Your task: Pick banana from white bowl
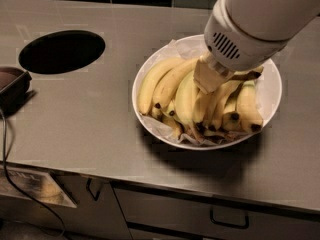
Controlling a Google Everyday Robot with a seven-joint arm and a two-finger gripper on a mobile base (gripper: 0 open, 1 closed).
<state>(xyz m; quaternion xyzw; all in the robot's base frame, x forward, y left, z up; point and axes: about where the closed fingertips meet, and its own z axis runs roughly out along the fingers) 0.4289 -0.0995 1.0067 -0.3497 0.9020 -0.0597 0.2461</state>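
The white bowl [269, 91] stands on the steel counter, lined with crinkled white paper and full of several yellow bananas. My gripper [207, 78] is down in the middle of the bowl, right on the bananas, under the big white wrist [250, 29]. A thin stem with a dark brown tip [250, 75] sticks out to the right from beneath the wrist; it looks like the banana's stem, and its body is mostly hidden by the arm. Straighter bananas [167, 84] lie side by side to the gripper's left.
A round black hole [61, 51] is cut in the counter [90, 129] at the left. A dark container [11, 86] sits at the left edge with a black cable [7, 159] hanging down. Drawers with handles [229, 219] are below the counter's front edge.
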